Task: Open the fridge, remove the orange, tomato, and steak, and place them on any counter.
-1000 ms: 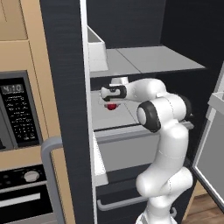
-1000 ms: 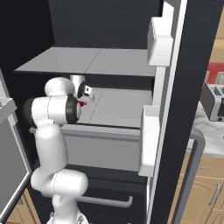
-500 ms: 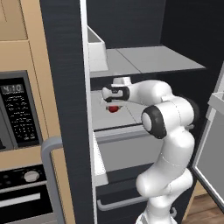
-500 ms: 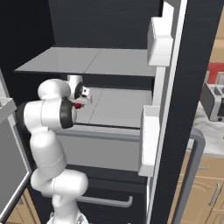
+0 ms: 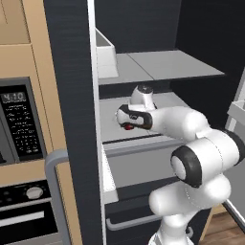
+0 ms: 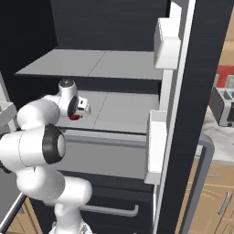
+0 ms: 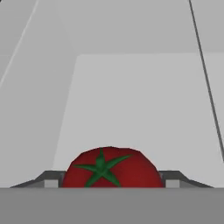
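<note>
The fridge (image 5: 72, 72) stands open, its pale grey shelves (image 5: 162, 67) bare. My gripper (image 5: 127, 124) reaches in over the lower shelf (image 6: 123, 109) and is shut on the tomato (image 5: 128, 127), a small glossy red ball. From the right base camera the tomato (image 6: 76, 117) peeks out under the hand, just above the shelf. In the hand view the tomato (image 7: 111, 168) with its green star-shaped stem sits between the two fingertips (image 7: 50, 181), the gripper (image 7: 111, 181) closed on its sides. The orange and the steak are out of view.
The left fridge door edge (image 5: 93, 143) carries a white bin (image 5: 105, 60); the right door (image 6: 205, 68) carries bins (image 6: 167, 43) too. A microwave (image 5: 19, 124) and oven sit left of the fridge. At the right lies the marbled counter (image 6: 219, 137) with a toaster (image 6: 224, 105).
The hand with the tomato has drawn back a little toward the shelf's front edge and slightly lower. The arm's elbow has swung down and nearer the base.
</note>
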Available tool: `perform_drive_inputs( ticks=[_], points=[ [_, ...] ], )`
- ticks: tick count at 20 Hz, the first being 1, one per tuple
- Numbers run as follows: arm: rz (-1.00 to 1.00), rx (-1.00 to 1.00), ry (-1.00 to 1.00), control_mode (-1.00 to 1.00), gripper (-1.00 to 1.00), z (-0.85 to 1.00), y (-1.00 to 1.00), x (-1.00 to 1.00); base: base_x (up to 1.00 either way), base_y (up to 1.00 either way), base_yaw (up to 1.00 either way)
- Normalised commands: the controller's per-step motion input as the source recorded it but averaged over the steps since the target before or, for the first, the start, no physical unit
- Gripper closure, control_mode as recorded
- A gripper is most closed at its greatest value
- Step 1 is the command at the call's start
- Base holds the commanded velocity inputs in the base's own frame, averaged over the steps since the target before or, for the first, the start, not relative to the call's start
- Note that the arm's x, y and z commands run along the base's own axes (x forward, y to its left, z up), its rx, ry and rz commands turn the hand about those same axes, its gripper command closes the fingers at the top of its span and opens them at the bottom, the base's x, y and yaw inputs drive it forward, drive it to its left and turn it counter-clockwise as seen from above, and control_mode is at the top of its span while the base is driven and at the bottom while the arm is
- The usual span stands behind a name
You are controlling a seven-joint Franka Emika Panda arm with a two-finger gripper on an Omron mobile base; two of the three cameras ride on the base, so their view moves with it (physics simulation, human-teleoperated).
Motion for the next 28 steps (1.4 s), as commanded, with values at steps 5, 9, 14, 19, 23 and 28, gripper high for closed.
perform_drive_inputs(
  ticks=[5, 9, 14, 19, 23, 28],
  points=[
    [0.0, -0.07, -0.24, -1.0, 1.0, 1.0, -0.01, -0.6, 0.0, 0.0, 0.0],
    [0.0, -0.05, -0.2, -1.0, 1.0, 0.96, 0.0, -0.69, 0.0, 0.0, 0.0],
    [0.0, -0.03, -0.16, -1.0, 1.0, 0.93, -0.06, -0.92, 0.0, 0.0, 0.0],
    [0.0, 0.0, -0.06, -1.0, 1.0, 0.98, -0.18, -0.94, 0.0, 0.0, 0.0],
    [0.0, 0.0, -0.01, -1.0, 1.0, 0.66, -0.2, -1.0, 0.0, 0.0, 0.0],
    [0.0, 0.0, 0.09, -1.0, 1.0, 0.13, -0.23, -0.96, 0.0, 0.0, 0.0]
  ],
)
